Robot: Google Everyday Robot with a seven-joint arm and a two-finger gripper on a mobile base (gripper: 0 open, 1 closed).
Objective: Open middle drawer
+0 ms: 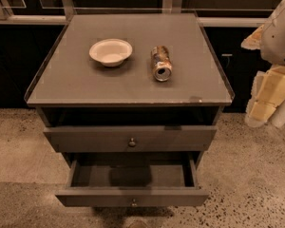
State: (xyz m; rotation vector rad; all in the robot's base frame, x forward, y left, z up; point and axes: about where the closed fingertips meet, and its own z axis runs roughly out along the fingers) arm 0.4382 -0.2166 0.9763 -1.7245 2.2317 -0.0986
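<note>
The bottom drawer [95, 196] sits low in the front of the table [76, 87], standing well out toward the camera, past the front of the upper drawer [85, 139] above it, so its dark inside shows from above. Its long axis runs left to right across the view. Its flat front faces the camera, and it slides along the near-far line. The gripper [266, 99] hangs at the right edge of the view, off the table's right side and about level with the table's front edge. It is well apart from every drawer and carries nothing that can be seen; whether it is open or closed I cannot tell. From the gripper the drawer lies down and to the left, nearer the camera. On the table a white bowl [110, 52] stands upright, and just to its right a can [161, 63] lies on its side, one end toward the camera. The small round knob [134, 203] sits mid-front, the likely hold for any further pull. By the look of it the task has only just begun.
</note>
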